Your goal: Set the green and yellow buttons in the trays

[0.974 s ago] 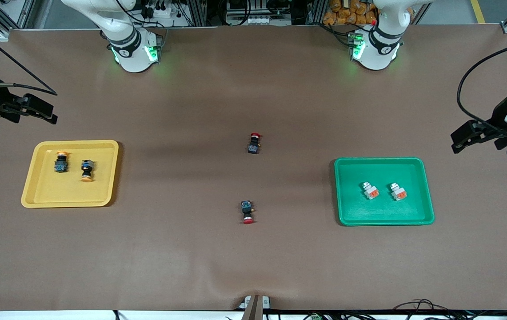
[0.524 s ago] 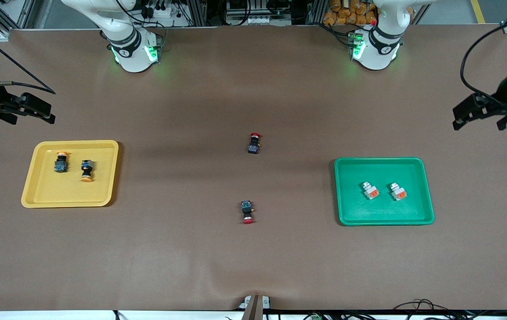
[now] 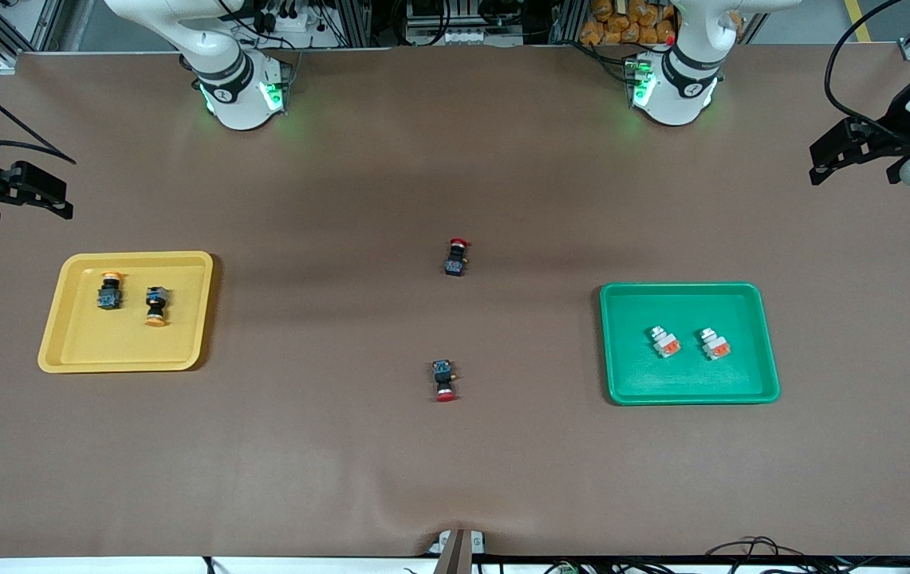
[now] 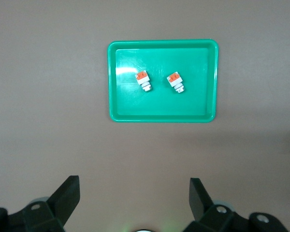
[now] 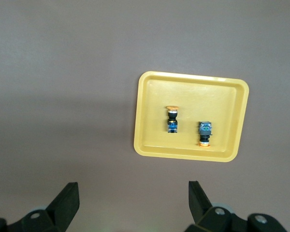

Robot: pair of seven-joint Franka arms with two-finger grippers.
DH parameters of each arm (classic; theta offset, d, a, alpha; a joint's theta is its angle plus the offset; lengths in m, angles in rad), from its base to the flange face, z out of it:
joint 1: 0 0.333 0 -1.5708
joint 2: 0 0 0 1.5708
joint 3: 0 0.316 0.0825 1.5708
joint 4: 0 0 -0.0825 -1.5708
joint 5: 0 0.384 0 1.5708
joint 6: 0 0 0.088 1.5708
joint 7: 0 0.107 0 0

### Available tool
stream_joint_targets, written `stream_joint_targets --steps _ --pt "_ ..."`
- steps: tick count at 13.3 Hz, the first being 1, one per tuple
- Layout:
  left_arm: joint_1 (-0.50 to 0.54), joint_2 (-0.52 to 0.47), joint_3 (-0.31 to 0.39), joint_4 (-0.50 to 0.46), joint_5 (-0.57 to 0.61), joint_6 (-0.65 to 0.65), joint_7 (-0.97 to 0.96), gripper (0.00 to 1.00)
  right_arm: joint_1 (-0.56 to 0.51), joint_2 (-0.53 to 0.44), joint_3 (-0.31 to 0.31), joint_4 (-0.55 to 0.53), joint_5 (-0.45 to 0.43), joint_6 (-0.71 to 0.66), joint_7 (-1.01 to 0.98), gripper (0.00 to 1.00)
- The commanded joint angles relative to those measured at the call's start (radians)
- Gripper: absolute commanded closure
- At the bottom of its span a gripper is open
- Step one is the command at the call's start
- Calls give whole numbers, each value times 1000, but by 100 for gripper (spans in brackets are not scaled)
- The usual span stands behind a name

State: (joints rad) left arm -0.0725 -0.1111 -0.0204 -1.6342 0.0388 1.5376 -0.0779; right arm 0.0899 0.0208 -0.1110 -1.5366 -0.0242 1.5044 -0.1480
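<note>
front view: i see left hand (image 3: 825, 162) and right hand (image 3: 46, 195), both spread, empty, high at the bench (image 3: 455, 462) ends.

left wrist view: two grey buttons (image 4: 144, 80) in green tray (image 4: 113, 82), ahead of my hand.

right wrist view: two yellow-capped buttons (image 5: 172, 119) in yellow tray (image 5: 150, 116). i'd judge sorting done; retreat clear, leave red-capped switches (image 3: 455, 257).

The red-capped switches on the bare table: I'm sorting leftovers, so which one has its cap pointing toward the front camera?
The red-capped switch nearer the front camera: its cap faces that camera, while the other red-capped switch has its cap toward the robots' bases.
</note>
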Motion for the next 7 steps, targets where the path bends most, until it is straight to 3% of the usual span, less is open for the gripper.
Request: stream_joint_targets --steps 1,7 --pt "5 -4 11 16 -28 -5 29 0 16 -24 4 -13 -31 7 -8 0" --pt "3 -1 10 20 -27 -22 20 0 16 -24 11 -17 -5 24 69 0"
